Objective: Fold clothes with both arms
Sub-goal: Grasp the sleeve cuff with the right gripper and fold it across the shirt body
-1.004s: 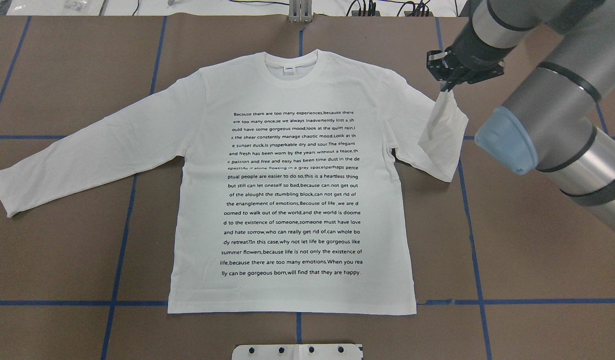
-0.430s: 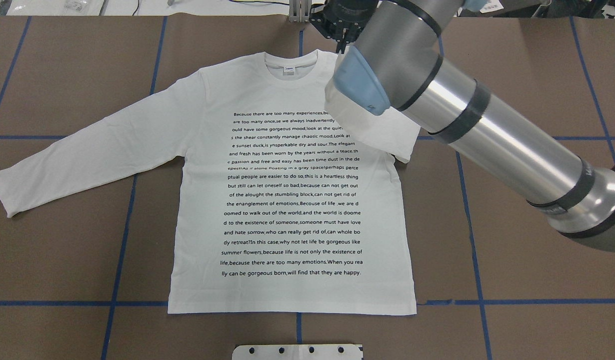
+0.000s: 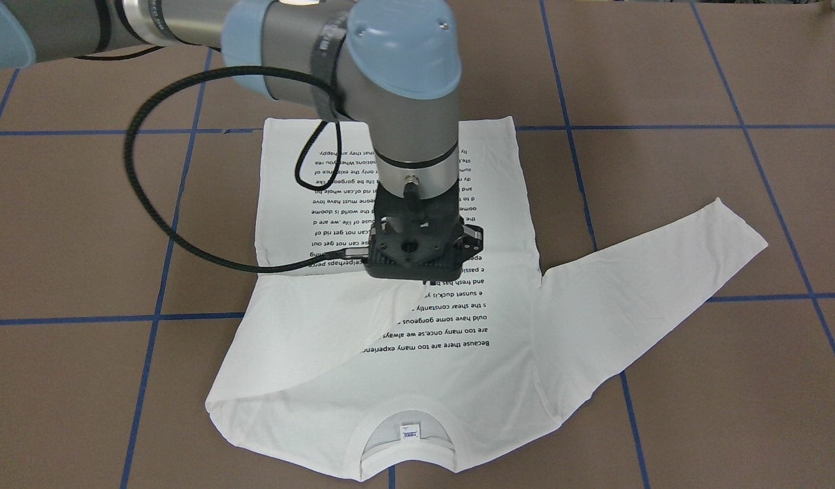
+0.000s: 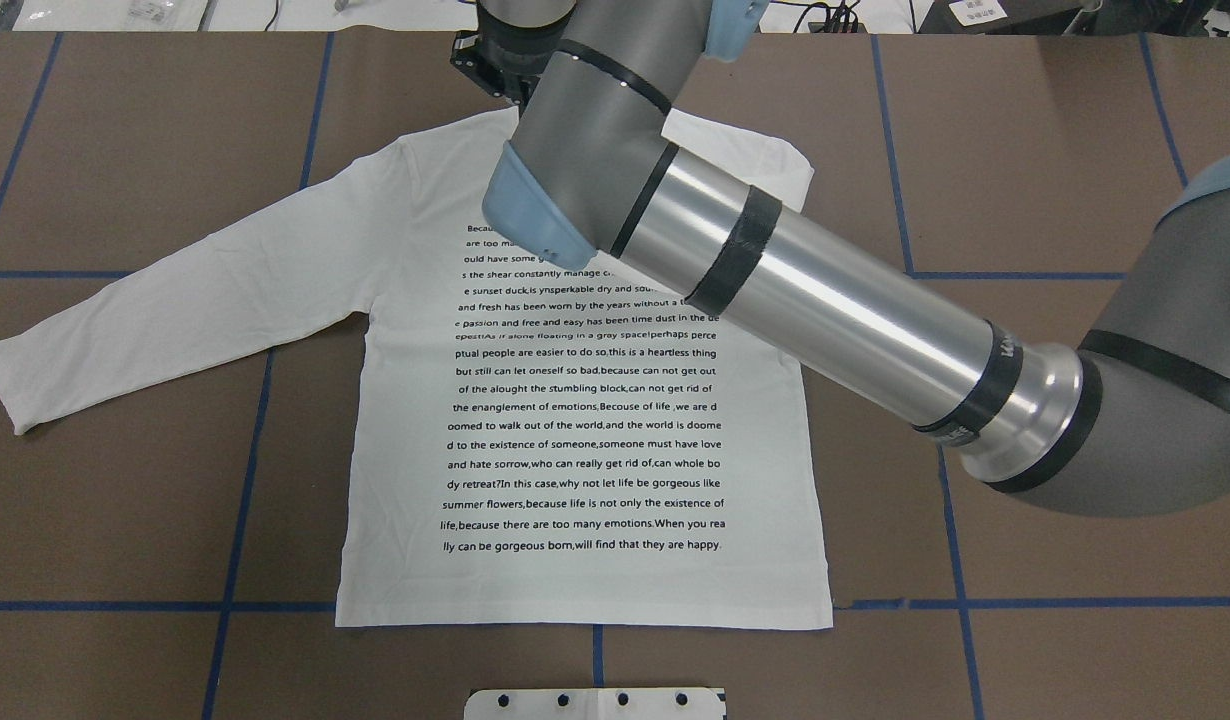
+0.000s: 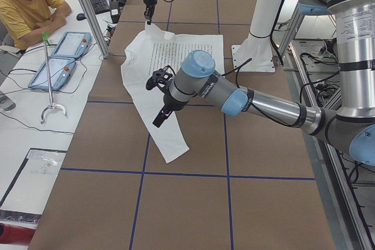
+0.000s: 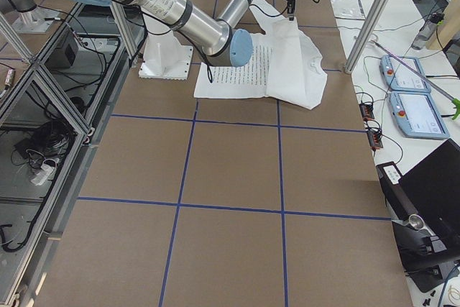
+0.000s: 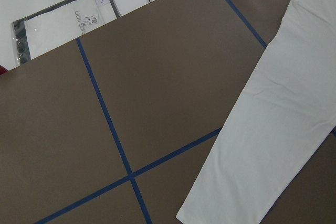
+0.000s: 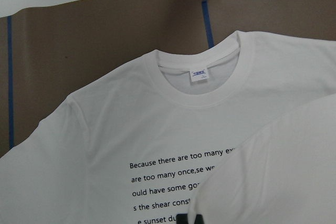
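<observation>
First sleeve fold begun; the rest undone.
Front-facing, centre: T-shirt (image 3: 458, 380) on the bench (image 3: 662, 68), one sleeve (image 3: 302, 326) held across its chest, seemingly clamped in the jaws of the right arm (image 3: 404, 102). Overhead, left: other sleeve (image 4: 175, 300) left spread. Left-end view: jaws of the left arm (image 5: 246, 98) cannot be judged.

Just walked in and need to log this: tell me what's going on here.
The right gripper holds one sleeve of the white long-sleeved T-shirt folded over its chest. The shirt lies print-up on the brown table. The left gripper hangs above the other sleeve, which lies flat; I cannot tell how its jaws stand.
</observation>
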You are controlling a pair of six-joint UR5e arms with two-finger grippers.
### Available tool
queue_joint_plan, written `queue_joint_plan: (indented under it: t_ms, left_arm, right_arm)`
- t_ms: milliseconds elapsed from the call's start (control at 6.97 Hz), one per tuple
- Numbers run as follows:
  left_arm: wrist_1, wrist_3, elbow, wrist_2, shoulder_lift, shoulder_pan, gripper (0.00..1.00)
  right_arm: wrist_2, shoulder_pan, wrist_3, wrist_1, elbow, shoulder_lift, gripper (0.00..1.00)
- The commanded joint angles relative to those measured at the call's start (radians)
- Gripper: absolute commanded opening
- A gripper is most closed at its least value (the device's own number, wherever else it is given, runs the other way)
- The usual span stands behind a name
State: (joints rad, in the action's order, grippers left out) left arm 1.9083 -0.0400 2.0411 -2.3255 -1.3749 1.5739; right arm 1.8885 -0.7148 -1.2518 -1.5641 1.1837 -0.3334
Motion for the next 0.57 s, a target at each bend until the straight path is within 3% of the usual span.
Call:
queue_joint_plan:
  t_ms: [0,430]
  left_arm:
    - [0.0,0.0,-0.004,0.0,0.0,0.0,1.0]
    - [0.0,0.0,-0.01,0.0,0.0,0.0,1.0]
  right_arm:
    - [-0.176,0.121,-0.055,0.114,-0.091,0.034,0.0]
    - [-0.212,0.144,-0.058,0.154,-0.185,0.106,0.0]
